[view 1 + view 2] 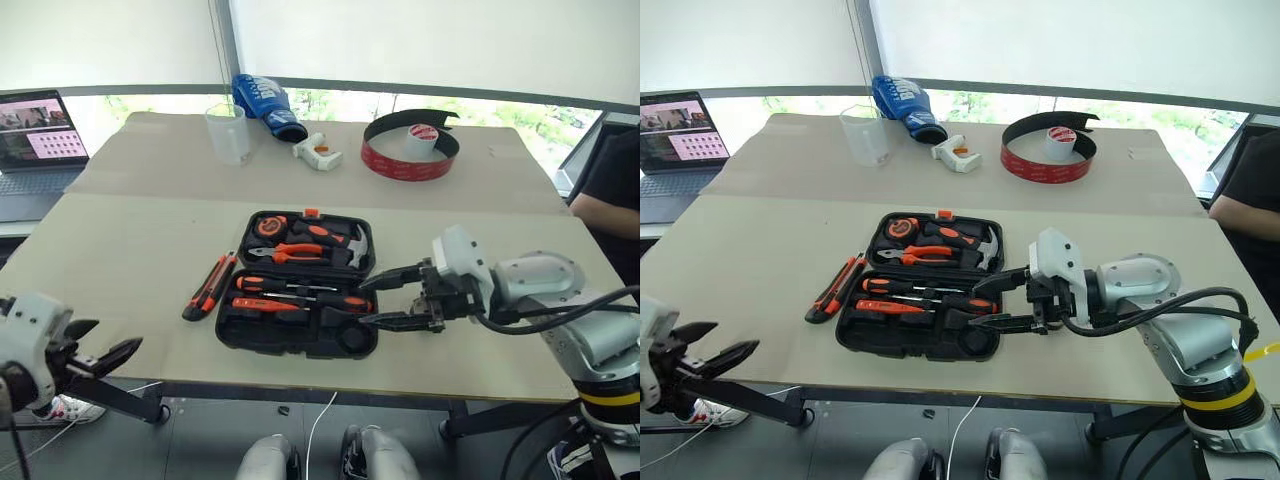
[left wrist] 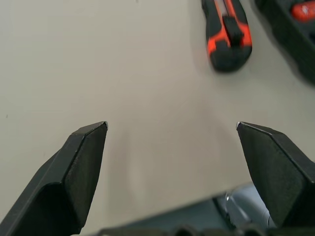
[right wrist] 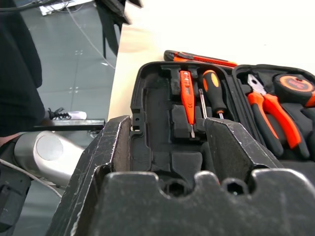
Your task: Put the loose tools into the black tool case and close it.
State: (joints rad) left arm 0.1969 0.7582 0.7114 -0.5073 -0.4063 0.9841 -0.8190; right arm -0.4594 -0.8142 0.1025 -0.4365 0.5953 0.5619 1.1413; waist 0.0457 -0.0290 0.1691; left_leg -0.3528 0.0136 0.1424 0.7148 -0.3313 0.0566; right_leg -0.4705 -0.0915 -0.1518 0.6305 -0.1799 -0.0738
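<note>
The black tool case (image 1: 230, 335) lies open at the table's middle, holding pliers, a hammer and a tape measure in its far half. Its near half holds a black-and-orange screwdriver (image 3: 212, 91) and a slim orange screwdriver (image 3: 186, 93). The black-and-orange utility knife (image 1: 209, 286) lies on the table just left of the case and is also in the left wrist view (image 2: 227, 32). My right gripper (image 1: 365, 303) is open and empty, its fingers reaching over the case's right edge. My left gripper (image 1: 115, 335) hangs open and empty off the table's front left edge.
At the back stand a clear beaker (image 1: 228, 133), a blue packet (image 1: 268, 105), a white-and-orange gun-shaped tool (image 1: 318, 153) and a big red-and-black tape coil (image 1: 410, 145). A laptop (image 1: 35, 140) sits far left. A person's arm (image 1: 615, 190) shows at the right edge.
</note>
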